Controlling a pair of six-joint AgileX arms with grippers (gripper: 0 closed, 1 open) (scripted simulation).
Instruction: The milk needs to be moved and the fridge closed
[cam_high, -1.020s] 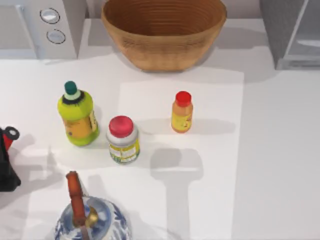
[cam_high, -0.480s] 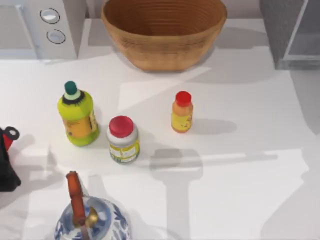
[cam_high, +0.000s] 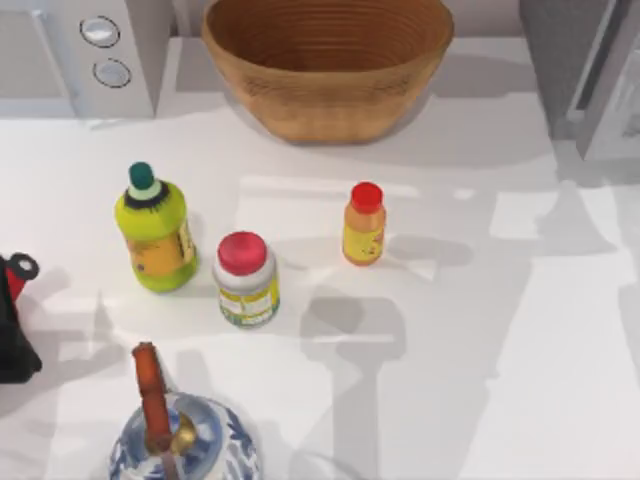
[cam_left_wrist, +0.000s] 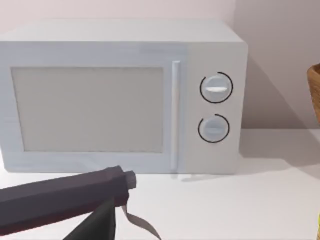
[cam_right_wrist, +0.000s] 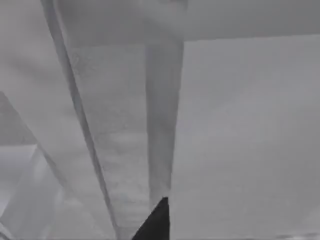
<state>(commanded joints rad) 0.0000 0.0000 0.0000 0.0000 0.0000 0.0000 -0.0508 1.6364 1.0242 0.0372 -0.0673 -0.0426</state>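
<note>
fridge: the grey cabinet (cam_high: 560, 55) stood at the tabletop's far right corner in the top view, speckled wall toward the basket

door: the pale door panel (cam_high: 612, 85) sat much closer to the cabinet than a second ago, when it stood swung wide with the interior showing; only a narrow angle was left open

right wrist view: pale grey panels and a thin edge (cam_right_wrist: 80, 120) ran close past the camera, which i took for the door seen at close range

right hand: a dark fingertip (cam_right_wrist: 155, 222) showed at the frame's lower edge in the right wrist view; whether the fingers were wide or narrow, i cannot tell

shadows: the shadows across the right half of the tabletop (cam_high: 520, 330) had shifted over the last second, which fitted an arm sweeping on that side

milk: no carton was on the tabletop among the other things; judging by the closing door, it was likely already inside the fridge

meaning for the task: the moving step looked done and the closing step was nearly finished; a last push should bring the door flush

left hand: it sat low beside the white microwave (cam_left_wrist: 125, 95), one dark finger (cam_left_wrist: 65, 200) showing at the lower edge of the left wrist view; parked, and its opening i cannot tell

bystanders: the orange bottle (cam_high: 364, 224), the red-lidded jar (cam_high: 245, 279), the green bottle (cam_high: 154, 229), the wicker basket (cam_high: 327, 62) and the blue teapot (cam_high: 175, 440) had not moved
</note>
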